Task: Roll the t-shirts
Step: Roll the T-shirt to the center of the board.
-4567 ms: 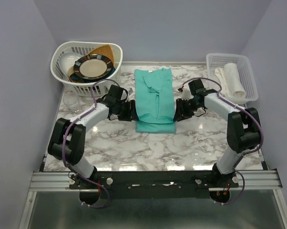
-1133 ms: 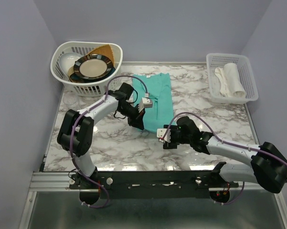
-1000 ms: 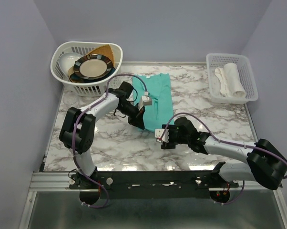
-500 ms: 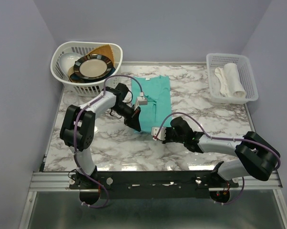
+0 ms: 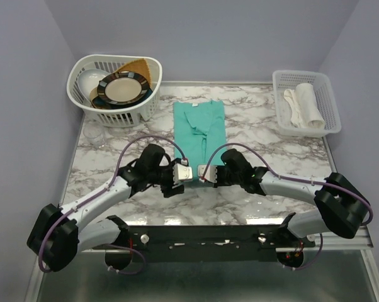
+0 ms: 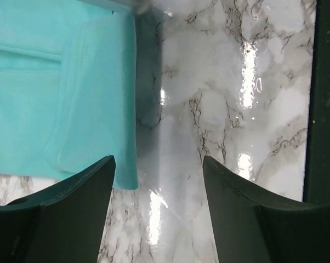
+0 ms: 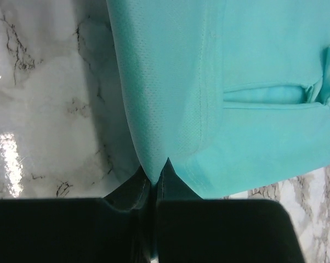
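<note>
Compare the top view with half a second earlier.
- Find the left arm laid low across the lower left of frame, no longer folded upright at the left edge.
- Find the left gripper [image 5: 177, 176] off the fabric's left side and down at centre frame, just beside the lower left corner of the t-shirt [image 5: 199, 126].
- Find the right gripper [image 5: 213, 170] nudged slightly up-frame, at the lower right corner.
- See the t-shirt lying as before: a straight teal strip, folded lengthwise, from upper centre to centre frame on the marble table [image 5: 271, 148]. Less covered by the left arm.
- Log no shift in the basket [image 5: 123, 115] with its plate [image 5: 120, 89] at upper left, the glass [image 5: 95, 134] below it, or the tray [image 5: 277, 94] with white cloth [image 5: 303, 104] at upper right.

Left wrist view: see the claw spread wide, clamping nothing. Note the teal corner at lower left, just beside one fingertip; cannot tell whether touching. Note a dark rail [image 6: 324, 109] down the right edge.

Right wrist view: see the claw pressed fully together at lower centre, pinching the hem, with fabric drawn to a point there.

Writing: cannot read any. Note a white block [image 5: 181, 173] on each wrist, too small to show markings.
</note>
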### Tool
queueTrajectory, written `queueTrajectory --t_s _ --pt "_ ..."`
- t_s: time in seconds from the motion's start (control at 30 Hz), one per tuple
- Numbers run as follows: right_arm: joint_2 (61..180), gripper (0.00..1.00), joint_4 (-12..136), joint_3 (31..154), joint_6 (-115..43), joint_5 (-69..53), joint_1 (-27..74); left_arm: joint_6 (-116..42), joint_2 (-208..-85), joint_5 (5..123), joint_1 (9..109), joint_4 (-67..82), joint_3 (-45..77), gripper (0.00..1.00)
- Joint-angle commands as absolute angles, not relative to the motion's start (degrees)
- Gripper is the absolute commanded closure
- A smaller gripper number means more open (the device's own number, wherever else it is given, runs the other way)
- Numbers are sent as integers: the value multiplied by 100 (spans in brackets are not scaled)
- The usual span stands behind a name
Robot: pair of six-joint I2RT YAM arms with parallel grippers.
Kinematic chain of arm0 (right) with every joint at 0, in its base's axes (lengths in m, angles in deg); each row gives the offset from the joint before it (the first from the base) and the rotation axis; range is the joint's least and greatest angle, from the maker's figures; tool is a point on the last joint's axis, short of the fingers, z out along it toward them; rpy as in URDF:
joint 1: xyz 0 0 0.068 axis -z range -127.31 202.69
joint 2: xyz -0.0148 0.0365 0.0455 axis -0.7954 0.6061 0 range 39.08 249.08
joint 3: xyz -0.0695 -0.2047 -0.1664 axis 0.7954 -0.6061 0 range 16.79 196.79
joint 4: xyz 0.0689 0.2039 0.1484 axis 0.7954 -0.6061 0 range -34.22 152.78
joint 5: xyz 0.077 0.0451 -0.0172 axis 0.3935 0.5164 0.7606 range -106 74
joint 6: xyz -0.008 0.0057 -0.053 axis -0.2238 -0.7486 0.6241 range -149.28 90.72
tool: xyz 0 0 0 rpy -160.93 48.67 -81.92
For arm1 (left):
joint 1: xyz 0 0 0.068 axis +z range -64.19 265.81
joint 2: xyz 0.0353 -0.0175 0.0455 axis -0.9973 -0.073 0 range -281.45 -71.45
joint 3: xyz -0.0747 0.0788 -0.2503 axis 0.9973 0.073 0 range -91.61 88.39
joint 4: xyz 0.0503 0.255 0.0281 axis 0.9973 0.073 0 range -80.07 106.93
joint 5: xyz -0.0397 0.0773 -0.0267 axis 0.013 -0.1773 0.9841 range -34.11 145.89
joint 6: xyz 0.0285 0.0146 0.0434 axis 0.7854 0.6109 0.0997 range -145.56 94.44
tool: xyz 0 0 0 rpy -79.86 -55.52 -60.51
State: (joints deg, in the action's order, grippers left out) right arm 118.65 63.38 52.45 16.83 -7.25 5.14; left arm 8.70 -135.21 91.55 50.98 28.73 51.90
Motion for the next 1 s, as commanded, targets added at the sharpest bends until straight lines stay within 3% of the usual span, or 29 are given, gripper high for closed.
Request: queueTrajectory --t_s 0.0,0.33,0.63,0.83,0.93,0.97 --pt "11801 92 5830 5336 1722 -458 532 950 -13218 7655 4548 1020 6077 24" --pt "11546 92 5733 5160 1687 -379 541 1407 -13797 6512 4117 -527 6606 24" --pt "11590 91 5724 5168 1537 -291 550 2102 -13947 7002 3994 -397 6545 30" --pt "11599 91 5742 5212 1449 -300 558 2480 -14246 7250 3941 219 6211 47" --pt "11607 91 5689 5247 1397 -300 602 2446 -14456 7381 3949 718 5861 67" --pt "11607 91 5654 5274 1388 -300 620 2306 -14527 7425 3958 1103 5729 81"
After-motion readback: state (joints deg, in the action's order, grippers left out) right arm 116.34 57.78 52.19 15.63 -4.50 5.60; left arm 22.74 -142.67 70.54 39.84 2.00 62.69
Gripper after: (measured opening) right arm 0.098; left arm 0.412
